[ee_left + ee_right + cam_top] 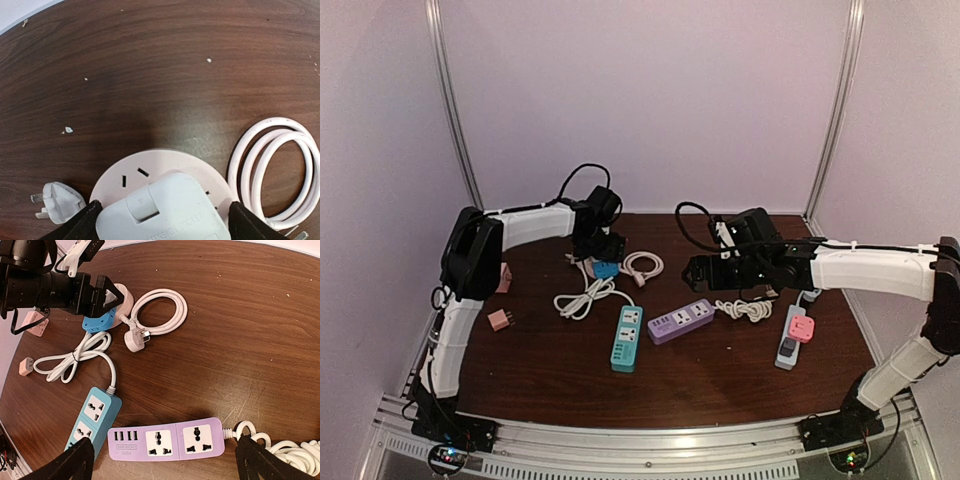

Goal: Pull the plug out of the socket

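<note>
Honestly, my left gripper [163, 220] straddles the plug [165, 200], grip uncertain; I fear the unheld socket [117, 175] lifts with it.

Arms: 2, left arm [525, 225] and right arm [870, 268], white shells with black joint housings
Bases [440, 425]: 2 black blocks on a ribbed silver rail [640, 455]
Cables [582, 170]: black, looping above each wrist; thin black line along the right arm
Left end effector [165, 222]: black, wedge-shaped fingers [85, 224]
Right end effector [167, 460]: black, matching wedge-shaped fingers [75, 460]
</note>
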